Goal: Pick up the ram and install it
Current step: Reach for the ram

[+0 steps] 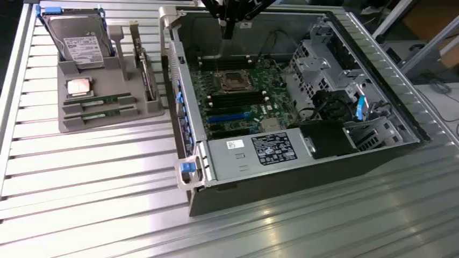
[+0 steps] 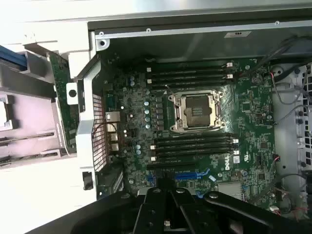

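Note:
Two ram sticks lie flat in the grey holder on the exterior view's left: one green stick and a second just in front of it. My gripper hangs over the far edge of the open computer case, well away from both sticks. In the wrist view its black fingers are shut with nothing between them, above the green motherboard. Black memory slots run on either side of the bare processor socket.
The holder also carries a hard drive, a silvery processor chip and an upright card. The case holds a power supply, drive cages and loose cables. Its steel walls rise around the board.

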Controlling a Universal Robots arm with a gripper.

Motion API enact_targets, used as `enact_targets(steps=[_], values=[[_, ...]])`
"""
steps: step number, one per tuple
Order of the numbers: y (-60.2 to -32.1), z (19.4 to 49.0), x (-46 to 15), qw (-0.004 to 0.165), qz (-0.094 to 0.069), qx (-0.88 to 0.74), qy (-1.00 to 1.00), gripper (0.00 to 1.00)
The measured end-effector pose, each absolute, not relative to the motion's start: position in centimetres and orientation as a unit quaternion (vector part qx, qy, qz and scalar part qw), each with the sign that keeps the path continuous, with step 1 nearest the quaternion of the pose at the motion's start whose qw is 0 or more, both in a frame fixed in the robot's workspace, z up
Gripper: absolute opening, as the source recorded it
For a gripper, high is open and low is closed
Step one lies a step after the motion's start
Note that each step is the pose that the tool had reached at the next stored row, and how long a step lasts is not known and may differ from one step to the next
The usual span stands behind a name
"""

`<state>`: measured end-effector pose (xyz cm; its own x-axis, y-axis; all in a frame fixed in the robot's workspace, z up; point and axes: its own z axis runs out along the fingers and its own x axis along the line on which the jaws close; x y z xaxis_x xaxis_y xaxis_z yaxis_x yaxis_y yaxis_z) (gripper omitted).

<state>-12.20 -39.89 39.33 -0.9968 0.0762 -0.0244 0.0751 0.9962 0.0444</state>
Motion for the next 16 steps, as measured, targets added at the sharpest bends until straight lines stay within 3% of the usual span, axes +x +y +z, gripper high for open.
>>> enact_targets(steps=[16], values=[[-39.9,39.3,-14.6,0.013,0.022,0.038,0.999,0.11]])
